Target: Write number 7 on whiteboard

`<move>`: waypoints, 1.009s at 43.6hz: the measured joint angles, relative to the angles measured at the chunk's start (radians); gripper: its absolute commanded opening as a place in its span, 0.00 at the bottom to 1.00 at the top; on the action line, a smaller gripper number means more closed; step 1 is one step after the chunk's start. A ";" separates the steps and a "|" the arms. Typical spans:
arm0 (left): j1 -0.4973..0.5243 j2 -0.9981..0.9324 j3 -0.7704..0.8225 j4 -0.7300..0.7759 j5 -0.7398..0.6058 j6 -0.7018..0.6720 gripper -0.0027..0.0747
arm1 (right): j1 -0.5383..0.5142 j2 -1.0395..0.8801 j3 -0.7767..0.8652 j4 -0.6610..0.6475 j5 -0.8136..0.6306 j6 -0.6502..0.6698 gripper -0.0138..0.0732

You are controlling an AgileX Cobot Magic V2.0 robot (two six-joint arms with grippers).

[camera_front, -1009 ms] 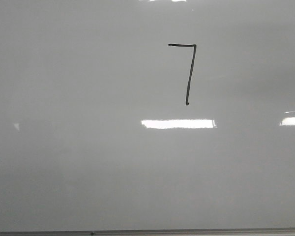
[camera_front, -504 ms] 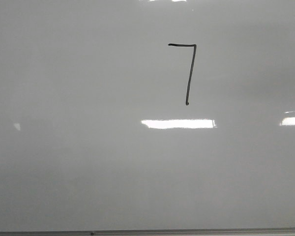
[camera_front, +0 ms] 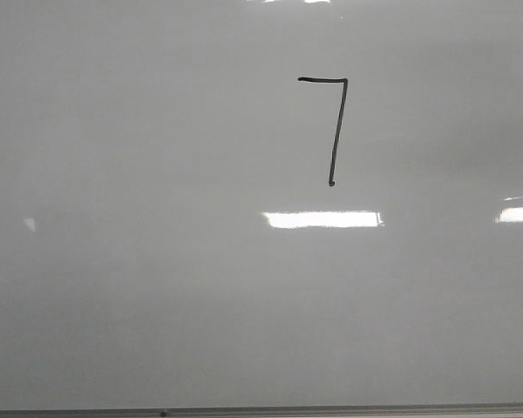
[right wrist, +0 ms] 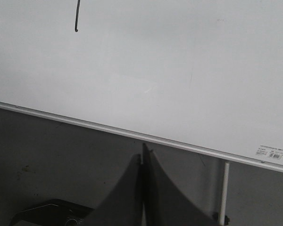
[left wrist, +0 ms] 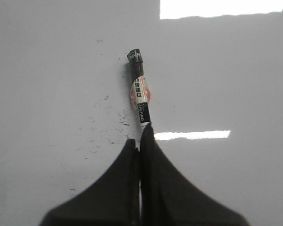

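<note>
Black number 7 [camera_front: 334, 129] is drawn on the whiteboard [camera_front: 139, 261], toward its upper right part.

A marker [left wrist: 139, 89] rests against the white surface, just beyond the tips of the closed, empty left gripper [left wrist: 142, 141]. The right gripper [right wrist: 142, 162] is held with jaws together and empty, below the grey edge strip [right wrist: 108, 128]. The task is judged finished.

One whiteboard [camera_front: 157, 287] is counted, edged by one grey metal strip [camera_front: 331, 410]. One drawn number 7 [camera_front: 335, 131] is recorded, made of two strokes. One marker [left wrist: 140, 89] is noted in the left wrist view. Two grippers are counted: left gripper [left wrist: 140, 141] and right gripper [right wrist: 142, 160]. One small printed label [right wrist: 272, 152] is seen on the board corner.
</note>
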 measured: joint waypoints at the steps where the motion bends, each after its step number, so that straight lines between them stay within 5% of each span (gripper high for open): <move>1: 0.000 0.000 0.000 0.000 0.000 0.000 0.01 | 0.000 0.000 0.000 0.000 0.000 0.000 0.08; 25: 0.000 0.000 0.000 0.000 0.000 0.000 0.01 | -0.025 -0.054 0.053 -0.010 -0.053 -0.003 0.08; 44: 0.000 0.000 0.000 0.000 0.000 0.000 0.01 | -0.165 -0.451 0.620 -0.022 -0.698 -0.003 0.08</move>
